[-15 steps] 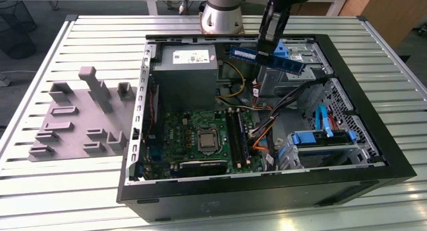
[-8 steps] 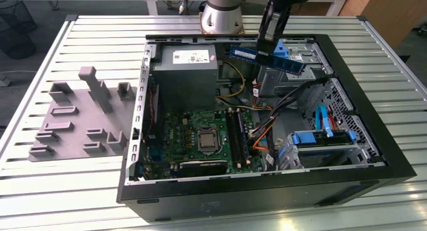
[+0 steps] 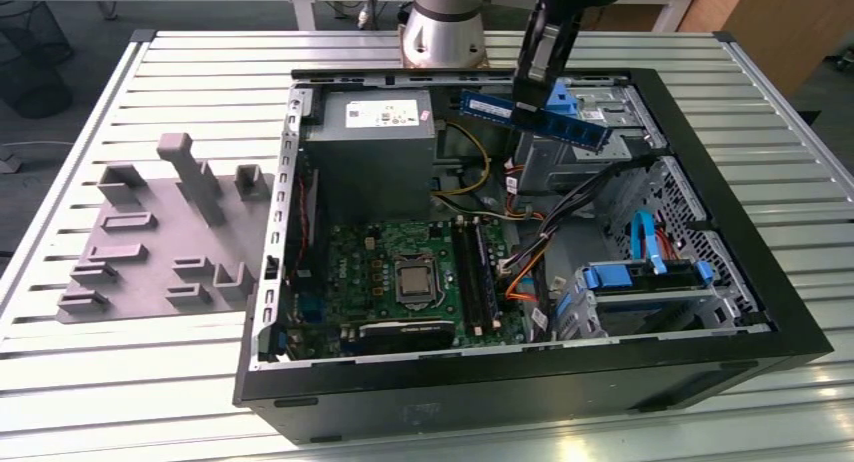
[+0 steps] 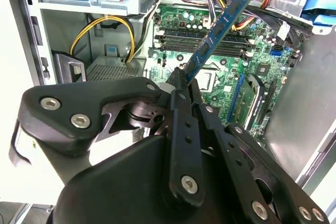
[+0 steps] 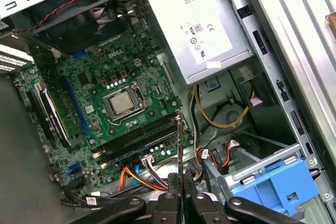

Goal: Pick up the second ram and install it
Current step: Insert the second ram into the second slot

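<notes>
The second ram (image 3: pixel 574 130), a thin blue stick with black chips, hangs level above the back of the open computer case (image 3: pixel 787 322). My gripper (image 3: pixel 531 104) comes down from above and is shut on the stick near its middle. In the second wrist view the ram (image 4: pixel 220 22) juts out from the gripper (image 4: pixel 182 75) toward the green motherboard (image 4: pixel 262 72). The first wrist view has the ram (image 5: pixel 179 145) edge-on, clamped in the gripper (image 5: pixel 181 199), well above the black memory slots (image 5: pixel 137 141) beside the processor socket (image 5: pixel 124 102).
A grey power supply (image 3: pixel 367 147) fills the case's rear corner. Yellow, orange and black cables (image 3: pixel 527 252) run beside the slots. A blue drive caddy (image 3: pixel 641 282) sits on the exterior view's right. Grey fixture blocks (image 3: pixel 160 232) stand on the slatted table outside the case.
</notes>
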Robot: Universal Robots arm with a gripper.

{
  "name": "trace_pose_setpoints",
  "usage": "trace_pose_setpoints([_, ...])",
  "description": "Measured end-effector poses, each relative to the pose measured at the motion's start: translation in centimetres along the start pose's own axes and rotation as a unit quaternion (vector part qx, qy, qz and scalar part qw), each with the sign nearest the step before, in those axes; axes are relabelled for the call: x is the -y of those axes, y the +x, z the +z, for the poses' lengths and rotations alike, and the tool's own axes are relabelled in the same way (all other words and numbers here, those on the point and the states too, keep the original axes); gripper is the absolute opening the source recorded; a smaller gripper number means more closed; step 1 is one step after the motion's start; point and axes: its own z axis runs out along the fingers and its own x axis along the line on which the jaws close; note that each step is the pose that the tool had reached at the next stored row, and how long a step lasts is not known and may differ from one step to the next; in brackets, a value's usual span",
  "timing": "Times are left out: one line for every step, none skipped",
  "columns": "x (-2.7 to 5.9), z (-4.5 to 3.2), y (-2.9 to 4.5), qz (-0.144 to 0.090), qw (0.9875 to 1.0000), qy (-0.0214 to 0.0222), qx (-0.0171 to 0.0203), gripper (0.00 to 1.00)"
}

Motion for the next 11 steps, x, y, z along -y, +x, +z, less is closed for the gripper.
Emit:
trace_pose_setpoints([0.0, 0.0, 0.0, 0.001, 1.0, 0.0, 0.0001, 0.14])
trace_pose_setpoints([0.0, 0.0, 0.0, 0.002, 1.0, 0.0001, 0.0001, 0.14])
trace_pose_setpoints([0.0, 0.0, 0.0, 0.003, 1.0, 0.0001, 0.0001, 0.14])
trace_pose_setpoints([0.0, 0.0, 0.0, 0.004, 1.0, 0.0001, 0.0001, 0.14])
trace_pose_setpoints([0.0, 0.0, 0.0, 0.005, 1.0, 0.0001, 0.0001, 0.14])
trace_pose_setpoints([0.0, 0.0, 0.0, 0.006, 1.0, 0.0001, 0.0002, 0.14])
trace_pose_setpoints([0.0, 0.0, 0.0, 0.007, 1.0, 0.0001, 0.0002, 0.14])
trace_pose_setpoints([0.0, 0.0, 0.0, 0.007, 1.0, 0.0002, 0.0003, 0.14])
trace_pose_setpoints([0.0, 0.0, 0.0, 0.008, 1.0, 0.0002, 0.0003, 0.14])
trace_pose_setpoints([0.0, 0.0, 0.0, 0.009, 1.0, 0.0002, 0.0003, 0.14])
trace_pose_setpoints([0.0, 0.0, 0.0, 0.01, 0.9999, 0.0002, 0.0004, 0.14])
